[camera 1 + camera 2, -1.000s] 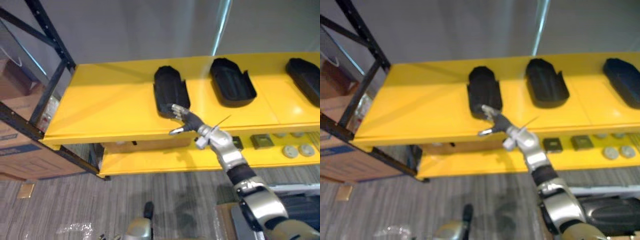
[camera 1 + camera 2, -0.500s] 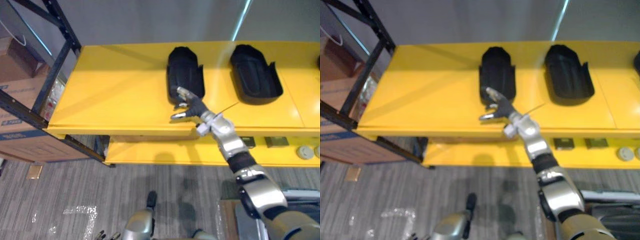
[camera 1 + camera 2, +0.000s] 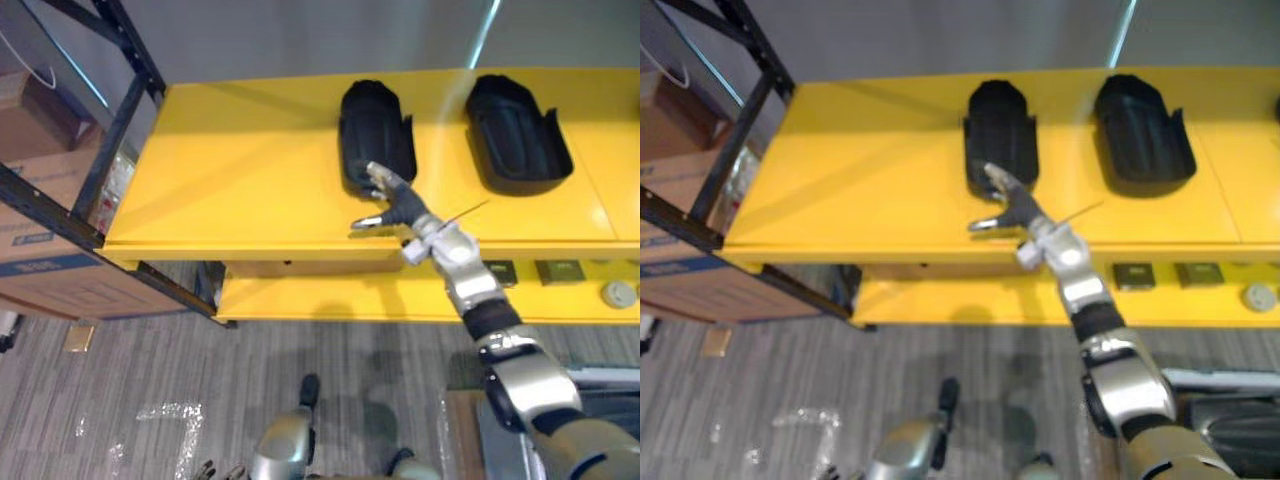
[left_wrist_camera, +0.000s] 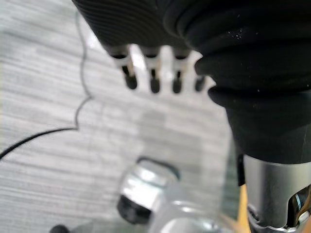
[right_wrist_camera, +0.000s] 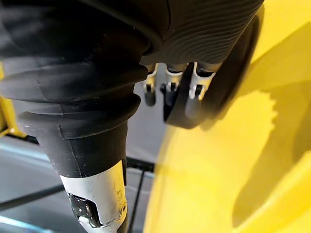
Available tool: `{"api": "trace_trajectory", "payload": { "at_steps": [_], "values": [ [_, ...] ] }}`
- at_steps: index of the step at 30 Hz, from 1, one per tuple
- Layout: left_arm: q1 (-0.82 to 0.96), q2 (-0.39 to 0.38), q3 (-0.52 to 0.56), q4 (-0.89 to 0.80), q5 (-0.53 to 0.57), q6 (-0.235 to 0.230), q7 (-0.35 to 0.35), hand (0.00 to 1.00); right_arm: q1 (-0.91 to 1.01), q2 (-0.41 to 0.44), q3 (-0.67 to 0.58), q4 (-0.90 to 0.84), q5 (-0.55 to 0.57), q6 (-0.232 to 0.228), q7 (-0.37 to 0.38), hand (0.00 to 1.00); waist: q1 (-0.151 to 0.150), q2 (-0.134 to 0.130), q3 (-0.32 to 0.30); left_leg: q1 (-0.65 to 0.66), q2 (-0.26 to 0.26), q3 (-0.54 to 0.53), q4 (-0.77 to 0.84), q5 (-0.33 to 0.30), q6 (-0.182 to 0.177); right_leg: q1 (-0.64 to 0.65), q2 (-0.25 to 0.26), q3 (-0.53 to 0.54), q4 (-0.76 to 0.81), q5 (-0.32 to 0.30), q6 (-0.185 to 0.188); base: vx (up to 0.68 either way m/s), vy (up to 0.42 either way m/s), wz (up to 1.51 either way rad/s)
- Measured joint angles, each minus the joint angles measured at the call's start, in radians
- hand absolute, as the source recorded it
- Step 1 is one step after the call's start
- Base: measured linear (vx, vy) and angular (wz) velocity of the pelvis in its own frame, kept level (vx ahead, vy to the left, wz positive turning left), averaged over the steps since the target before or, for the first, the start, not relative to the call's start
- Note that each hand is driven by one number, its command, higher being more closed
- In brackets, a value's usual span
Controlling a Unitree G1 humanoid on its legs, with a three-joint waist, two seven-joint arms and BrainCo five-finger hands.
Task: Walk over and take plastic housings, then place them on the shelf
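Your right hand (image 3: 400,205) reaches out over the front edge of the yellow shelf (image 3: 240,170), its top deck a flat sheet of painted metal. The fingers are straight and spread, with the tips against the near end of a black plastic housing (image 3: 375,130). The thumb sticks out sideways over bare yellow surface. Nothing is curled round the housing, so the hand is released and only touching it. In the right wrist view you can see the fingertips (image 5: 167,92) meeting the housing's dark rim.

That housing lies flat on the top deck, long axis running front to back, hollow side up. A second black plastic housing (image 3: 517,130) lies on the same deck to its right, well apart and slightly turned.

Below, the lower yellow deck (image 3: 330,300) carries small items toward its right end: dark square parts (image 3: 559,270) and a round grey disc (image 3: 618,294).

To the left stands a black metal rack (image 3: 140,55) with brown cardboard boxes (image 3: 40,270) in it. You cannot see what is in them.

Your left hand (image 4: 154,80) hangs low over the grey carpet (image 3: 150,380), fingers straight and relaxed, holding nothing.
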Motion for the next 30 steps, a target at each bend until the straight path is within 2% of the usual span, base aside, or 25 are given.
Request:
{"api": "trace_trajectory", "payload": {
  "at_steps": [3,6,8,10,11,13,16,18,22,25,30],
  "values": [
    [0.000,0.000,0.001,0.002,0.001,-0.002,0.002,0.00,0.047,0.004,-0.011,-0.229,0.058,0.005,0.035,0.00,-0.017,-0.010,0.003,0.019,0.009,0.024,0.000,-0.011,-0.005,0.003,0.002,0.026,0.002,0.000,-0.001,0.02,-0.027,-0.33],
    [-0.002,0.001,0.001,0.005,0.007,-0.013,0.006,0.00,0.135,0.018,-0.043,-0.412,0.109,0.026,0.065,0.00,-0.037,-0.036,0.000,0.043,0.020,0.066,0.036,-0.049,-0.008,0.005,0.001,0.076,0.024,-0.005,-0.009,0.01,-0.013,-0.46],
    [-0.006,0.002,0.000,0.006,0.010,-0.025,0.007,0.00,0.189,0.018,-0.054,-0.457,0.114,0.045,0.076,0.00,-0.077,-0.045,0.007,-0.014,0.048,0.071,0.241,-0.157,-0.010,0.003,0.003,0.088,0.092,-0.019,-0.026,-0.05,0.010,-0.23],
    [-0.015,0.008,0.000,0.006,0.005,-0.026,0.008,0.00,0.231,0.017,-0.066,-0.487,0.124,0.047,0.078,0.00,-0.087,-0.044,0.009,-0.046,0.067,0.074,0.367,-0.230,-0.011,0.001,0.004,0.104,0.153,-0.058,-0.021,-0.08,0.020,-0.22],
    [-0.027,0.016,-0.003,0.005,0.000,-0.026,0.009,0.00,0.243,0.016,-0.068,-0.510,0.133,0.047,0.077,0.00,-0.095,-0.046,0.013,-0.068,0.070,0.072,0.426,-0.260,-0.011,-0.002,0.002,0.104,0.179,-0.091,-0.008,-0.10,-0.002,-0.11],
    [-0.048,0.018,-0.017,-0.005,-0.002,-0.025,0.011,0.00,0.257,0.015,-0.074,-0.550,0.133,0.045,0.074,0.00,-0.100,-0.032,0.023,-0.097,0.074,0.066,0.472,-0.282,-0.009,-0.025,0.002,0.104,0.213,-0.107,-0.011,-0.18,0.018,0.01],
    [-0.055,0.019,-0.032,-0.025,-0.002,-0.022,0.020,0.00,0.264,0.015,-0.079,-0.563,0.111,0.050,0.048,0.00,-0.100,-0.026,0.052,-0.111,0.073,0.067,0.479,-0.281,-0.006,-0.054,-0.010,0.106,0.243,-0.125,-0.016,-0.14,0.021,0.03],
    [-0.054,0.019,-0.046,-0.029,-0.004,-0.018,0.034,0.00,0.268,0.014,-0.081,-0.562,0.105,0.069,0.022,0.00,-0.098,-0.023,0.076,-0.118,0.071,0.075,0.478,-0.274,0.002,-0.070,-0.019,0.107,0.259,-0.128,-0.014,-0.12,0.027,0.06],
    [-0.053,0.022,-0.069,-0.029,-0.005,-0.010,0.038,0.00,0.269,0.015,-0.081,-0.516,0.066,0.085,-0.037,0.00,-0.085,-0.020,0.089,-0.143,0.065,0.078,0.477,-0.260,0.008,-0.098,-0.026,0.110,0.268,-0.127,-0.014,-0.02,0.016,0.01],
    [-0.053,0.021,-0.077,-0.029,-0.041,0.004,0.039,0.00,0.250,0.015,-0.081,-0.412,0.048,0.093,-0.080,0.00,-0.074,-0.013,0.094,-0.144,0.058,0.076,0.475,-0.259,0.009,-0.101,-0.035,0.109,0.277,-0.126,-0.008,0.04,0.016,0.04],
    [-0.054,0.019,-0.097,-0.028,-0.043,0.013,0.040,0.00,0.155,0.011,-0.083,-0.246,0.030,0.131,-0.176,0.00,-0.073,0.017,0.110,-0.152,0.048,0.062,0.474,-0.259,0.009,-0.106,-0.043,0.100,0.298,-0.140,-0.004,0.02,0.001,0.08]
  ]
}}
